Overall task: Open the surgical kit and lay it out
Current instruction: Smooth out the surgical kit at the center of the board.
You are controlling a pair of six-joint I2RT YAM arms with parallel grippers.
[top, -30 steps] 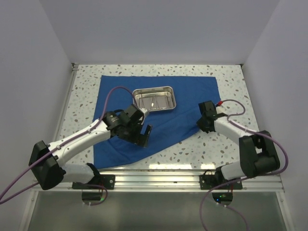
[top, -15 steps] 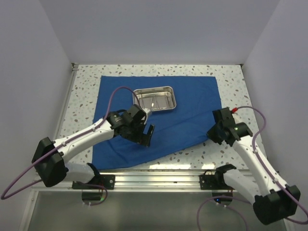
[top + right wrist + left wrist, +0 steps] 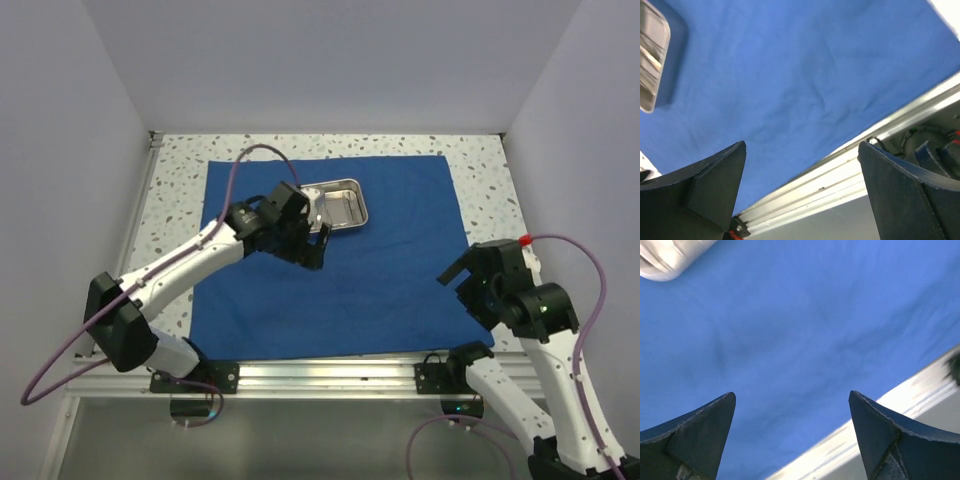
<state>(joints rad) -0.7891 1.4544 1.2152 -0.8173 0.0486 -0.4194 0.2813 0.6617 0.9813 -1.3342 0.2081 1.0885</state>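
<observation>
The royal-blue cloth (image 3: 380, 280) lies spread flat on the speckled table. On its far middle part stands the small steel tray (image 3: 345, 203); its near left corner is hidden behind my left gripper (image 3: 318, 240). What lies in the tray is too blurred to tell. The left gripper (image 3: 791, 395) is open over bare cloth (image 3: 790, 325), with a tray corner (image 3: 670, 257) at the view's top left. My right gripper (image 3: 462, 282) hangs open above the cloth's near right corner. In the right wrist view the gripper (image 3: 802, 145) holds nothing, above the cloth (image 3: 790, 75).
An aluminium rail (image 3: 330, 372) runs along the table's near edge, just past the cloth's front hem; it also shows as the rail (image 3: 840, 180) in the right wrist view. White walls close in the table on three sides.
The right gripper pulled the cloth's folded near right corner out toward the front right, then opened and let it go. The cloth now lies flat. The left gripper moved up toward the tray.
</observation>
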